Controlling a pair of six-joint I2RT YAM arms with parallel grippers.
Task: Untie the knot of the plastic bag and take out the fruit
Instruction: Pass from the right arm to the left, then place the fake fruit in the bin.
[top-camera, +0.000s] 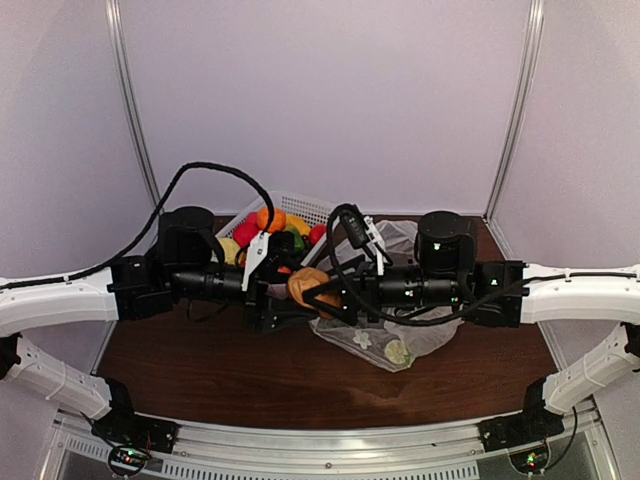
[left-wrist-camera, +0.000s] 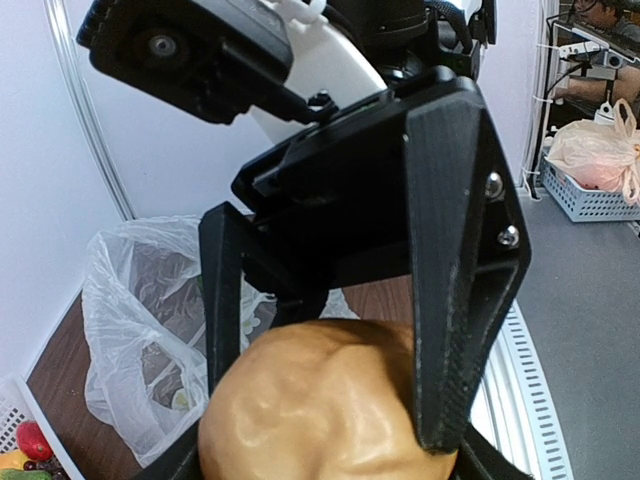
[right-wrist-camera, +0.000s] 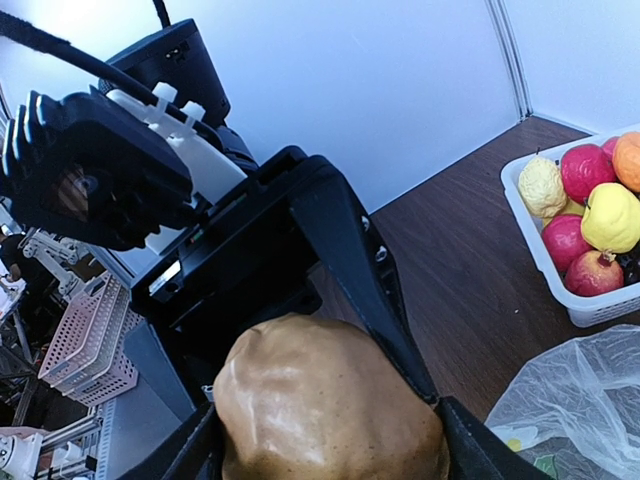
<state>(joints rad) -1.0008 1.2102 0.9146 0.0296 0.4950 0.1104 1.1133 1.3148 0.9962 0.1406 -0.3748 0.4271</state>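
The brown fruit (left-wrist-camera: 320, 410) fills the bottom of both wrist views. It hangs in the air between the two arms, above the table (top-camera: 200, 370) and in front of the white basket (right-wrist-camera: 600, 310).

The right gripper (left-wrist-camera: 335, 385) straddles it with one finger laid on each flank. The left gripper (right-wrist-camera: 310, 400) comes in from the other end, and its fingers likewise sit against the skin. I cannot tell which pair bears the weight.

The skin has a slight shine but is lumpy with shallow dimples, so it should not be slippery. It looks like a light toy, firm with perhaps a little give. The widest part of its middle is the safest place to hold it, since fingers near a tapered end could squeeze it out.

The plastic bag (top-camera: 400, 335) lies slack and crumpled on the table under the right arm. Its film is thin and limp, so it would have to be pinched by a fold to hold it.

I can find no knot in any view. The fruit's underside and some of the fingertips are cut off or covered. Pale green patches show through the film, and they may be print or another fruit. The arms hide the near side of the basket, where red, orange and yellow fruit is piled.
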